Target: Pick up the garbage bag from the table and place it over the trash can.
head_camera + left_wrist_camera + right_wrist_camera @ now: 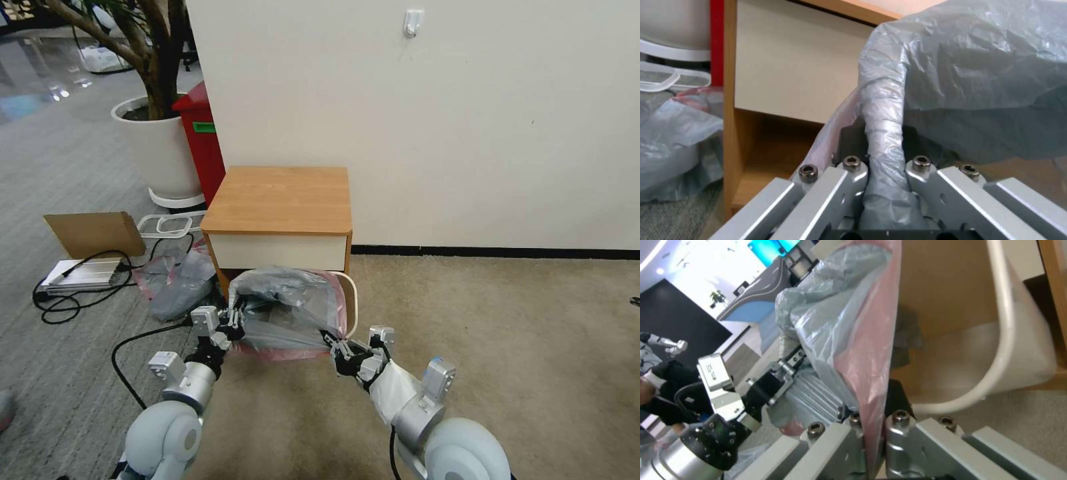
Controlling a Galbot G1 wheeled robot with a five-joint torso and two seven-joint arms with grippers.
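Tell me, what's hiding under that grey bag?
Under the garbage bag sits the trash can; its cream rim peeks out on the right. The plastic covers the rest. Left claw and right claw grip the bag.

one garbage bag (287, 303), one trash can (351, 303), one worktop (280, 200), two grippers: left (235, 320), right (335, 345).

head view high, wrist views close, sharing garbage bag (287, 307)

Grey garbage bag (287, 300) with pink rim, cream trash can (351, 300), light-brown table (280, 200)
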